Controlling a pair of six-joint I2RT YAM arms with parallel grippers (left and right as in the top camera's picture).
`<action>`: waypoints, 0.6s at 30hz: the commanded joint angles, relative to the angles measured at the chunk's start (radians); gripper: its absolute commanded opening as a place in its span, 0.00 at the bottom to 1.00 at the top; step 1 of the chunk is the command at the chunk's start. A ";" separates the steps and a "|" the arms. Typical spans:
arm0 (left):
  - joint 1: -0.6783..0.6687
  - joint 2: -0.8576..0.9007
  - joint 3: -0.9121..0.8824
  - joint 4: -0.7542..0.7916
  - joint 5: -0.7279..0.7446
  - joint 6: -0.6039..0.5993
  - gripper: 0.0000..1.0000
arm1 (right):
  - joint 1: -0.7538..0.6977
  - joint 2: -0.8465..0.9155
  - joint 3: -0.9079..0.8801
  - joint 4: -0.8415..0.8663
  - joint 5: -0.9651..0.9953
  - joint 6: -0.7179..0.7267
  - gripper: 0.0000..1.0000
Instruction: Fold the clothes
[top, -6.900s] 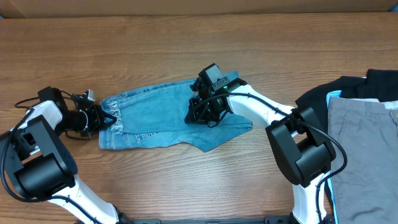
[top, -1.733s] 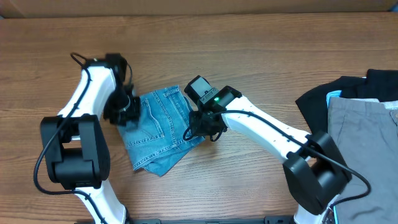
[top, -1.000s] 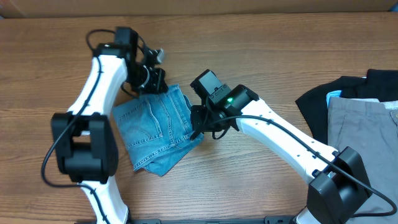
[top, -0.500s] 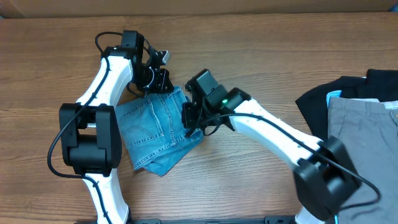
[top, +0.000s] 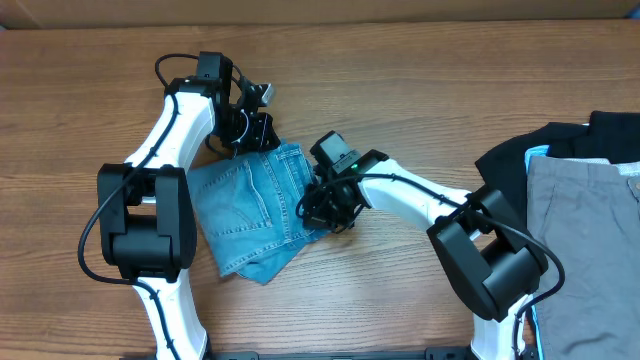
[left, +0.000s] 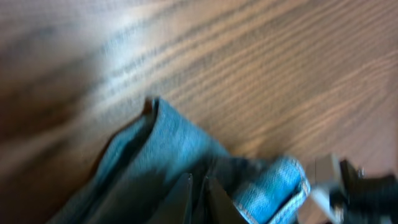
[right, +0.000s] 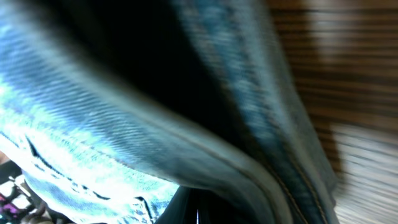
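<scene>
The light-blue jeans (top: 250, 205) lie folded in a compact, tilted bundle left of the table's middle, back pocket up. My left gripper (top: 262, 140) is at the bundle's far edge. In the left wrist view its fingers (left: 199, 186) are pressed nearly together over the denim (left: 155, 162), pinching it. My right gripper (top: 322, 208) is at the bundle's right edge. In the right wrist view a thick denim fold (right: 93, 124) hangs right over the lens, and the shut right gripper (right: 196, 214) is tucked into it.
A black garment (top: 560, 150) and grey trousers (top: 585, 230) are piled at the table's right edge. Bare wood table (top: 420, 90) lies behind and between the piles. The left arm arches over the table's left side.
The jeans went from spread out to folded and tilted. In the last second the left gripper settled on the far edge, and the right gripper shifted slightly toward the table's near side and closed at the right edge.
</scene>
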 joint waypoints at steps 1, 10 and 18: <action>0.034 0.011 0.060 -0.069 0.024 0.012 0.10 | -0.053 -0.031 -0.010 -0.039 0.055 -0.057 0.04; 0.152 -0.048 0.376 -0.419 0.050 0.092 0.20 | -0.078 -0.262 0.027 -0.043 0.054 -0.317 0.05; 0.128 -0.148 0.412 -0.483 0.010 0.145 0.24 | -0.079 -0.315 0.037 0.103 0.015 -0.260 0.05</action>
